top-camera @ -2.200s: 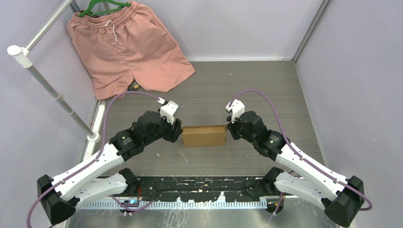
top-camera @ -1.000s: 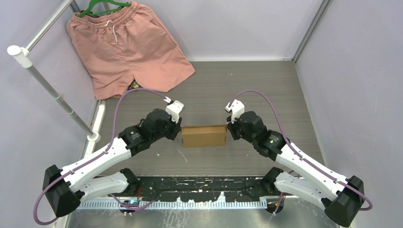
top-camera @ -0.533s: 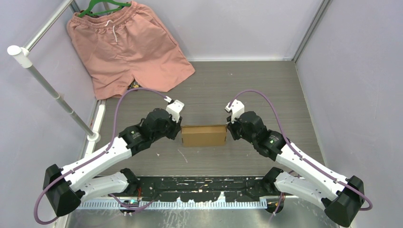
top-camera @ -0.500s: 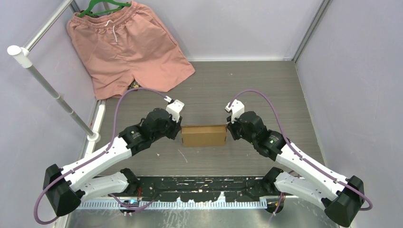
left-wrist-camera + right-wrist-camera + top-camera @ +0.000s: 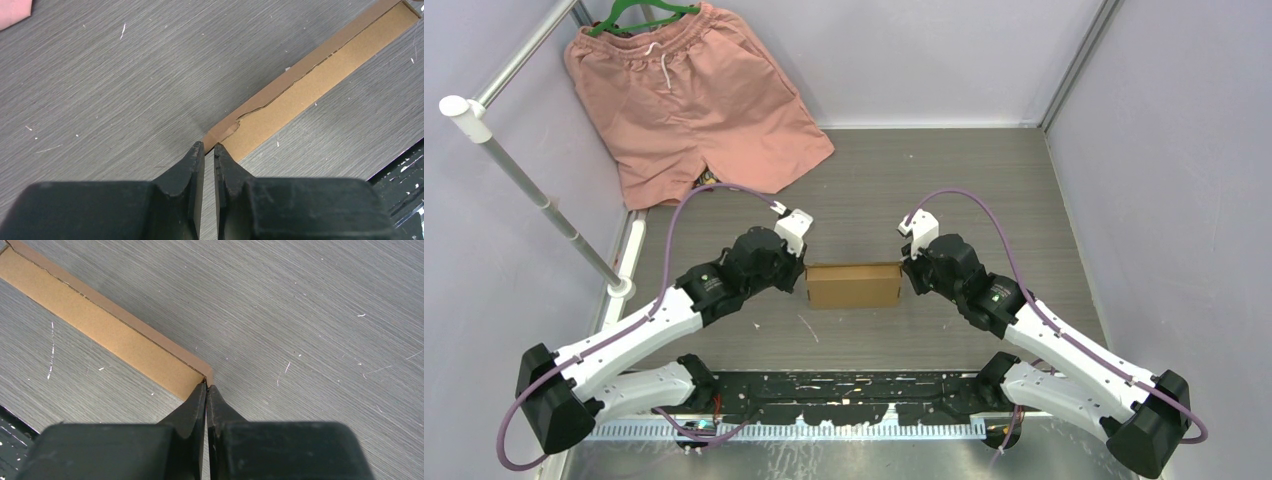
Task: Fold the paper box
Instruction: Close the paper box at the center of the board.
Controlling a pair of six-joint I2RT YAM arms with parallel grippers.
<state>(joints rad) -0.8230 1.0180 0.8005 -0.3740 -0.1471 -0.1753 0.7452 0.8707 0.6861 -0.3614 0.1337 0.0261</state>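
Brown cardboard, light but easy to dent: we would pinch the paper box (image 5: pixel 852 286), here at the table (image 5: pixel 944 180), by its thin end walls. At its left end, left fingers (image 5: pixel 192 165) stand slightly apart; at its right, right fingers (image 5: pixel 192 410) are squeezed together.

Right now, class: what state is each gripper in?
Left gripper: slightly open, tips at the paper box corner, nothing visibly held.
Right gripper: shut, tips at the box's corner; grip cannot be told.

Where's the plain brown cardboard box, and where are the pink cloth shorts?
brown cardboard box (image 5: pixel 853 286), top view, middle of its top face.
pink cloth shorts (image 5: pixel 694 100), top view, middle of the fabric.
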